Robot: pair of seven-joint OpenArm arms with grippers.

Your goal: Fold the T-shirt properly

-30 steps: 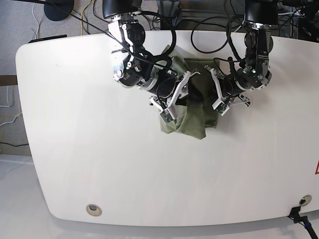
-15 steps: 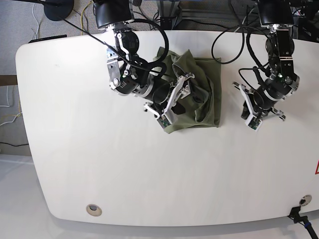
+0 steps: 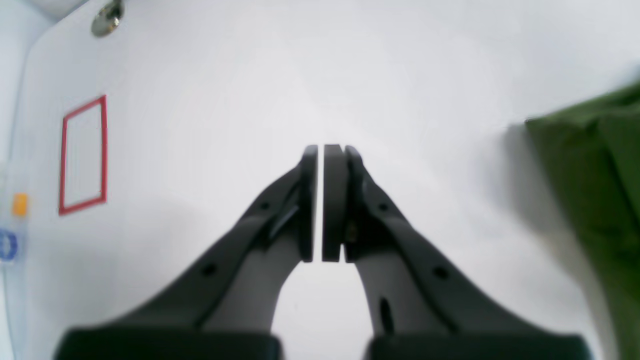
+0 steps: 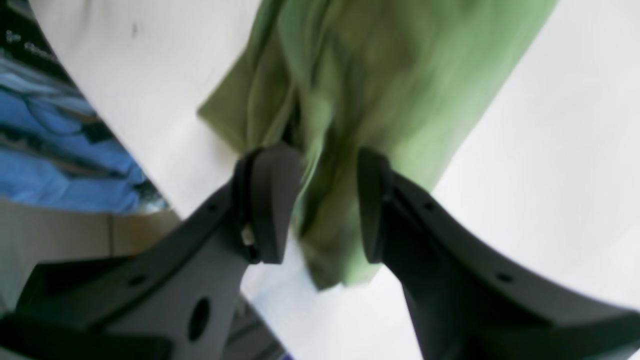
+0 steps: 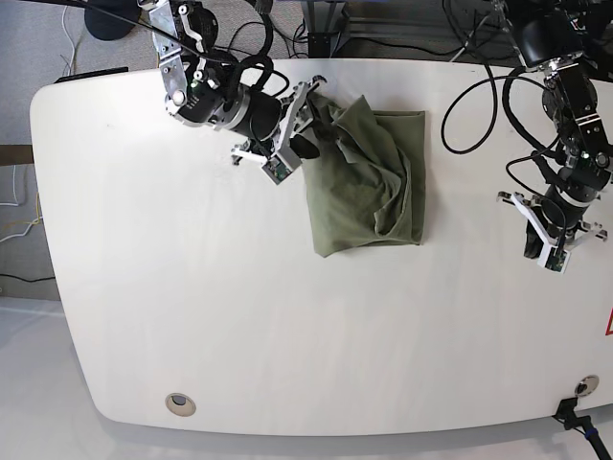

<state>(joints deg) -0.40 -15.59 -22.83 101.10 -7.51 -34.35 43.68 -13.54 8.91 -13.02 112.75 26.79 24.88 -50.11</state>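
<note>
- At the table's (image 5: 287, 364) near edge, a round metal fitting (image 5: 179, 403) is set into the white top on the base view's left; a black clamp (image 5: 573, 414) grips the edge at the near corner opposite, with a sliver of red marking (image 5: 608, 324) just beyond it.
- Farther in, on the base view's right, the left gripper (image 5: 548, 251) hangs over bare tabletop, well apart from the cloth. Its jaws are pressed together with nothing between them, as the left wrist view shows (image 3: 322, 200).
- That wrist view also catches a red rectangular outline (image 3: 83, 155) on the table and one olive corner of the garment at the frame's edge.
- Mid-table lies the T-shirt (image 5: 369, 187), olive green, bunched into a rough rectangle with loose ridges and a raised fold down its right half.
- At the shirt's far-left corner sits the right gripper (image 5: 302, 120). Its jaws stand apart, with green cloth (image 4: 350, 100) showing between them; whether they pinch it I cannot tell.
- Beyond the far edge, black cables (image 5: 460, 57) trail across the table, and a grey floor with stands lies behind.
</note>
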